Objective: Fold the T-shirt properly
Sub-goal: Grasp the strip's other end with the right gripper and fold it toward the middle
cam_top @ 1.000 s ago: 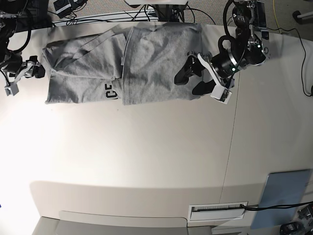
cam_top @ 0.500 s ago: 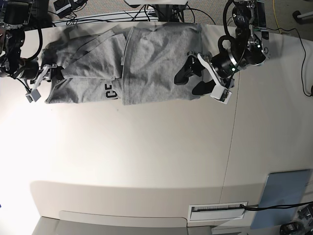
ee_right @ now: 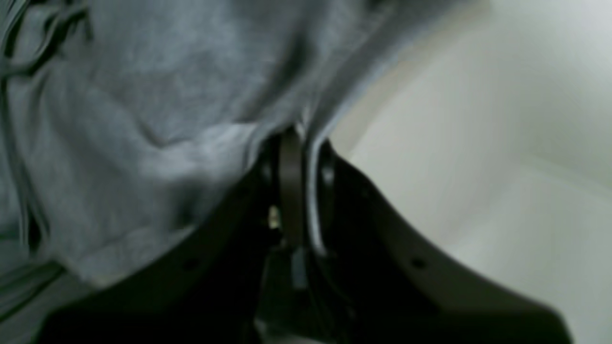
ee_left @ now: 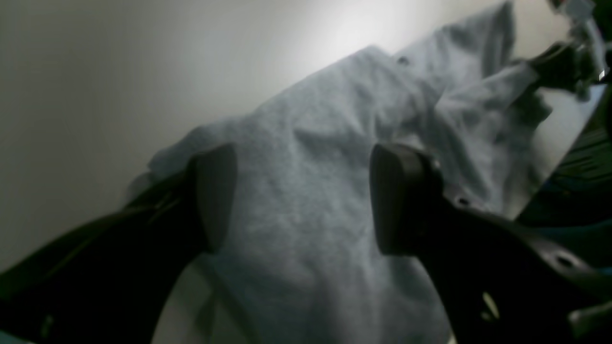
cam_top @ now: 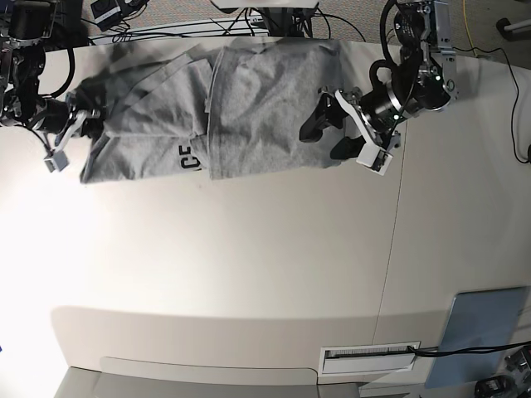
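Two grippers are at the T-shirt (cam_top: 207,112), which lies half-folded on the worktop (cam_top: 249,265). Since a second ago the right gripper (ee_right: 294,143) has been brought onto the shirt's end and clenched on a pinch of cloth (the fabric is puckered at its tips), so a fold seems ready. The left gripper (ee_left: 301,196) is held spread just above the opposite end. How many layers are pinched cannot be made out

T-shirt (cam_top: 249,99): soft heathered grey knit cloth, matt. Table (cam_top: 249,265): smooth, pale, faintly glossy.
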Motion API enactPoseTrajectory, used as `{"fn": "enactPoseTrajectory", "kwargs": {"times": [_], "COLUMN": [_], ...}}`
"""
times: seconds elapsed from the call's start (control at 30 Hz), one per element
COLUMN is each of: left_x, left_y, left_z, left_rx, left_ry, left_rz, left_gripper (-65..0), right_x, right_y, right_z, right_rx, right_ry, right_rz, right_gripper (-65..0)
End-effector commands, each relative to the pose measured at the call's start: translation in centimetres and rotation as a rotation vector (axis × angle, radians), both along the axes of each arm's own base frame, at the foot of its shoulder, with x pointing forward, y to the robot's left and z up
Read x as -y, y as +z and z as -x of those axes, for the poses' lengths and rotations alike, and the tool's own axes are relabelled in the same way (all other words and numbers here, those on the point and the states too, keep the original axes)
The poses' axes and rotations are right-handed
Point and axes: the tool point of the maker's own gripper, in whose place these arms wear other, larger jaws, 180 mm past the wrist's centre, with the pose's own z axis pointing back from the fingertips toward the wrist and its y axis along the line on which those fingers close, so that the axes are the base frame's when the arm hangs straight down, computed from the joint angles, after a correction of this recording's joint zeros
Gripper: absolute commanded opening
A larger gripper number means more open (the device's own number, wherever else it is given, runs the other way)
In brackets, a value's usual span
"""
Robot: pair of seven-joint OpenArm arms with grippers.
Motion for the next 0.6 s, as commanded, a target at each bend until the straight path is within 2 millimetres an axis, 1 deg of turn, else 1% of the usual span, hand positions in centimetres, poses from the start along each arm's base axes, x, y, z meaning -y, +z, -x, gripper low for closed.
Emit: {"fn": "enactPoseTrajectory", "kwargs": {"times": [0.0, 0.13, 0.17, 0.23, 0.3, 0.37, 0.43, 0.57], "left_x": [0.1, -0.4, -0.7, -1.3, -1.7, -1.8, -2.0, -1.9], "left_y": [0.9, -0.4, -0.7, -1.3, -1.6, -2.1, -2.9, -4.5], "left_z": [-0.1, 0.8, 0.9, 0.9, 0.9, 0.9, 1.0, 1.5], "left_rx": [0.032, 0.007, -0.001, -0.014, -0.012, -0.020, -0.035, -0.073], "left_ry": [0.003, 0.016, 0.029, 0.060, 0.073, 0.076, 0.086, 0.090], "left_rz": [0.017, -0.029, -0.045, -0.072, -0.091, -0.098, -0.094, -0.073], "left_gripper": [-21.5, -21.5, -21.5, -21.5, -21.5, -21.5, -21.5, -21.5], "right_x": [2.3, 4.9, 5.2, 4.9, 3.3, 0.9, -1.8, -7.6], "right_y": [2.3, 4.6, 5.2, 6.2, 7.1, 8.1, 9.0, 11.1], "right_z": [-1.6, -2.3, -2.4, -2.3, -2.0, -1.8, -1.7, -0.8], "right_rx": [0.057, 0.089, 0.098, 0.100, 0.093, 0.105, 0.136, 0.264], "right_ry": [-0.025, -0.073, -0.080, -0.066, -0.002, 0.066, 0.099, 0.168], "right_rz": [0.047, 0.078, 0.081, 0.072, 0.049, 0.040, 0.038, 0.076], "right_gripper": [-65.0, -65.0, -65.0, -65.0, -65.0, -65.0, -65.0, -65.0]}}
